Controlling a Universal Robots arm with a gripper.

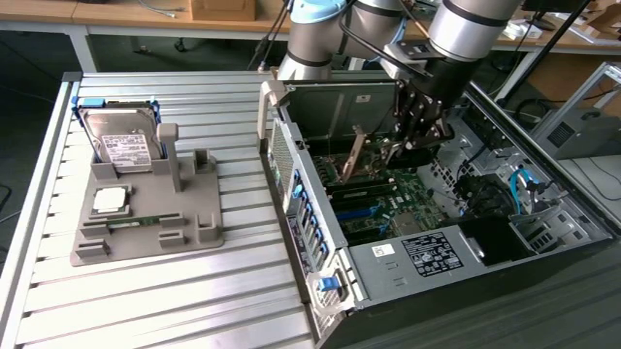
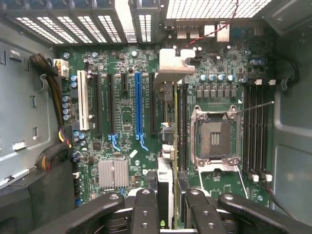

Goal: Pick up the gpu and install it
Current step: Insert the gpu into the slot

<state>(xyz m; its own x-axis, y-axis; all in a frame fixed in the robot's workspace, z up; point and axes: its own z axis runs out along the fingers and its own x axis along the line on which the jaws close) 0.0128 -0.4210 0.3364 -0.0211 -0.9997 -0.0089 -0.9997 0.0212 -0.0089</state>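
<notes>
Gripper (image 2: 169, 202) jaws clenched on thin, flat gpu (image 2: 166, 168), seen edge-on. Its silver bracket end hangs over green, slotted motherboard (image 2: 122, 114).

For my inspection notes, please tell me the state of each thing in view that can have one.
fingers: shut on the gpu
gpu: held upright inside the case
computer case: open, lying on its side
CPU socket: empty
hard drive: standing in its holder
</notes>
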